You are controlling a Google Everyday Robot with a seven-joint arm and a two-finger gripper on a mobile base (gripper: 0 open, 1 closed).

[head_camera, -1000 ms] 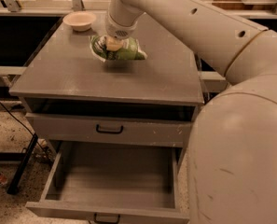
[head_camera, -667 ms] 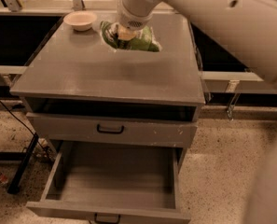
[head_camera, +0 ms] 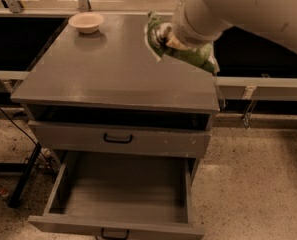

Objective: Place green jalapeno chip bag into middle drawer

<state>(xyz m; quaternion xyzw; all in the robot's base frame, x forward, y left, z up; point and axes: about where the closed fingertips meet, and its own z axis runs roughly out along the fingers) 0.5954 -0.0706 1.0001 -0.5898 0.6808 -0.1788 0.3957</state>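
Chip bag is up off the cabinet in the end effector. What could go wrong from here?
1. The end effector holds the green jalapeno chip bag with much of the crinkled foil sticking out on either side; it could slip on the way down.
2. The middle drawer lies open low, below the cabinet top and a closed drawer front; the arm or bag could clip the top's front edge while descending.
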